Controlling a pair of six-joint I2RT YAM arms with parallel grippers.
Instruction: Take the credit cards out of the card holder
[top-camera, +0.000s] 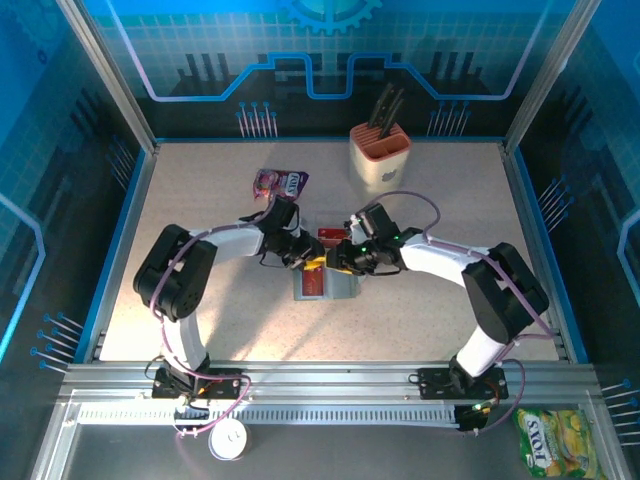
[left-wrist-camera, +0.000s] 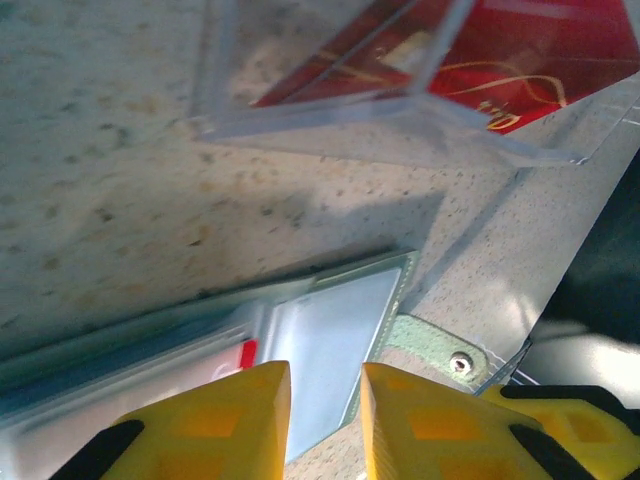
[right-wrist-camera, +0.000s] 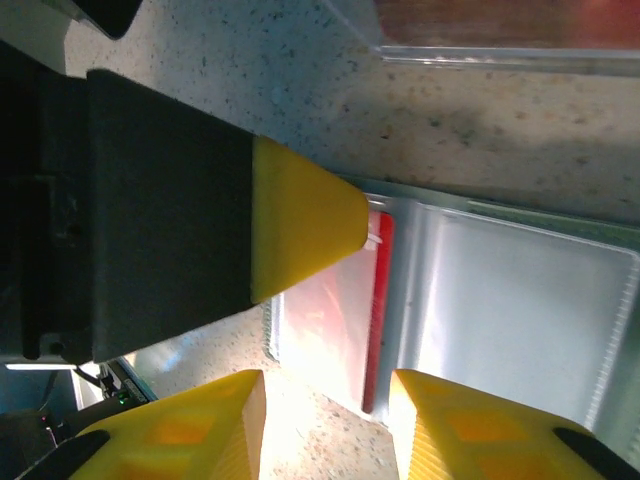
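Card holder (top-camera: 342, 288) lies open on the counter (top-camera: 200, 220), one red credit card (right-wrist-camera: 379, 300) showing at the mouth of its clear pocket; a second red card (left-wrist-camera: 520, 60) is seen through the clear case (left-wrist-camera: 300, 125) just beyond the card holder. Left tool (left-wrist-camera: 325, 375), jaws narrowly apart with nothing visibly pinched, sits over the card holder's inner leaf and is best used as a hold-down. Right tool (right-wrist-camera: 327, 385), jaws apart astride the exposed card edge, should close on that edge alone and draw flat, clear of the card holder.

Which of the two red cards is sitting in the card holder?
The nearer red card, tucked in the open card holder. The other red card lies farther back, behind clear plastic, off the holder.
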